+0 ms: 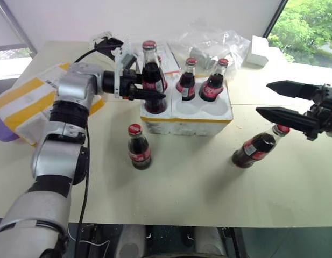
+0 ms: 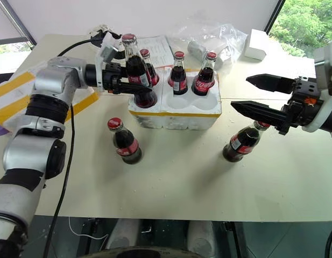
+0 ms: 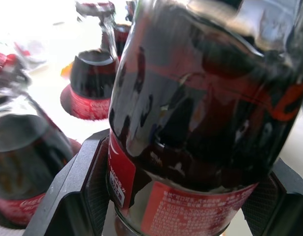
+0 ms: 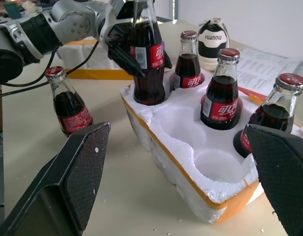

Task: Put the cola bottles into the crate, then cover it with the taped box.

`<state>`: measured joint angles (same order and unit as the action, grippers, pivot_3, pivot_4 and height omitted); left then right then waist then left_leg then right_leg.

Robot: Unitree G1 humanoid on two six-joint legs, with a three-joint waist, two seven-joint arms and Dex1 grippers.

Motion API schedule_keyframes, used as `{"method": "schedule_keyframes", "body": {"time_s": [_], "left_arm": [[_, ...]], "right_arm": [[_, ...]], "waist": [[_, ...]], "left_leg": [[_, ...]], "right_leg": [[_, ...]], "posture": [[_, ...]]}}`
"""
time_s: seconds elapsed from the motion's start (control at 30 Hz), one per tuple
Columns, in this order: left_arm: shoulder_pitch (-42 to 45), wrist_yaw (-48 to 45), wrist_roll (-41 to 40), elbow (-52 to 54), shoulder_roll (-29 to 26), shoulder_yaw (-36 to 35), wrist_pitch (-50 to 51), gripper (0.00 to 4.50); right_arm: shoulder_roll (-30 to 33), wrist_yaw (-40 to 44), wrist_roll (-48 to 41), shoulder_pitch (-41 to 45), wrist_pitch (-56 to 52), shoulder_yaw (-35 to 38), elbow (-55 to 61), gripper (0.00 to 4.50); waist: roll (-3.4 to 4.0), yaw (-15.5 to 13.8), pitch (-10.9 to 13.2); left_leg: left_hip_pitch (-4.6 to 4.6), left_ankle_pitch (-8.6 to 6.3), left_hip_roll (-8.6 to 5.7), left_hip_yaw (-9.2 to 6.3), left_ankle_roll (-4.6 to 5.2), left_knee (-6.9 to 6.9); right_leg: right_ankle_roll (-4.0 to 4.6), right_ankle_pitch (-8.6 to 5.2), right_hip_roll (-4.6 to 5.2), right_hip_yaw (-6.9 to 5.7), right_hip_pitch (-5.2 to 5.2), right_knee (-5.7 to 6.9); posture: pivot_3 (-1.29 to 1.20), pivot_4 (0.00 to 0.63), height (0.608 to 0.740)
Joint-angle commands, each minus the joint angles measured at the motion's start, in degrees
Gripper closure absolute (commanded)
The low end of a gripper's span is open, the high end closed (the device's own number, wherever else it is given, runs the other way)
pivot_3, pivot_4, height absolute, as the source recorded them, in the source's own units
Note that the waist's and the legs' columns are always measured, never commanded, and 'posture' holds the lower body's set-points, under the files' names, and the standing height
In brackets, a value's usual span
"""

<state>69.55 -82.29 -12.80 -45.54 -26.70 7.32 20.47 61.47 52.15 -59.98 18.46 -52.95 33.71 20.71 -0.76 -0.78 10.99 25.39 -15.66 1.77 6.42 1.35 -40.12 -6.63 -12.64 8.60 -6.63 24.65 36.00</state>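
My left gripper (image 1: 148, 89) is shut on a cola bottle (image 1: 151, 75), upright, with its base at the front-left well of the crate (image 1: 187, 127), a low white foam tray with a yellow band. Three more cola bottles stand in the back wells (image 4: 187, 66) (image 4: 221, 93) (image 4: 275, 114); two front wells (image 4: 214, 164) are bare. Another bottle (image 1: 139, 148) stands on the table in front of the crate. One (image 1: 258, 147) stands upright to the right, below my open right gripper (image 1: 262, 98). The taped box (image 1: 20, 105) lies at far left.
A crumpled clear plastic bag (image 1: 211, 43), papers (image 1: 168, 54) and a small plain white box (image 1: 258, 51) lie behind the crate. A shoe (image 4: 213, 35) sits beyond it. The table's front edge (image 1: 171, 224) is near.
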Motion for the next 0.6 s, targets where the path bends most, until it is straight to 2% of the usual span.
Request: {"method": "schedule_keyframes", "body": {"time_s": [0.03,0.33,0.37,0.43,0.6], "left_arm": [[0.23,0.44,0.39,-0.30,0.88,-0.91,-3.25,1.68],[-1.26,2.62,2.69,-3.72,1.63,-0.95,-6.44,1.68],[-1.41,2.67,2.66,-3.63,1.55,-1.02,-6.34,0.66],[-1.99,2.54,2.39,-2.87,1.29,-1.23,-5.76,0.03],[-3.58,2.54,1.66,-0.24,0.51,-1.82,-4.55,0.03]], "right_arm": [[-0.14,-0.58,-1.25,0.55,1.13,2.17,0.93,0.00],[-0.51,-0.92,-0.65,1.05,2.41,0.75,0.35,0.00],[-0.50,-0.90,-0.59,1.12,2.51,0.65,0.21,0.00],[-0.57,-0.84,-0.30,1.32,2.84,0.27,-0.16,0.00],[-0.47,-0.71,0.40,2.20,3.79,-1.13,-1.23,0.00]], "waist": [[0.00,0.00,0.00],[0.00,0.03,0.00],[0.00,0.03,0.00],[0.00,0.03,0.00],[0.01,0.05,-0.01]], "left_leg": [[0.00,0.00,0.00,-0.01,0.00,0.00],[0.00,-0.01,0.01,-0.08,0.02,0.00],[0.00,-0.01,0.01,-0.08,0.02,0.00],[-0.01,-0.01,0.01,-0.08,0.02,-0.01],[-0.02,-0.01,0.01,-0.09,0.02,-0.03]], "right_leg": [[0.00,0.00,0.00,0.00,0.00,0.00],[0.00,0.00,0.00,0.00,0.01,0.00],[0.00,0.00,0.00,0.00,0.00,0.00],[0.00,0.00,0.01,0.00,0.00,0.00],[0.00,0.00,0.02,0.01,0.00,0.00]], "posture": [[0.00,0.150,0.740],[0.00,0.150,0.740],[0.00,0.150,0.740],[0.00,0.150,0.740],[0.00,0.150,0.740]]}}
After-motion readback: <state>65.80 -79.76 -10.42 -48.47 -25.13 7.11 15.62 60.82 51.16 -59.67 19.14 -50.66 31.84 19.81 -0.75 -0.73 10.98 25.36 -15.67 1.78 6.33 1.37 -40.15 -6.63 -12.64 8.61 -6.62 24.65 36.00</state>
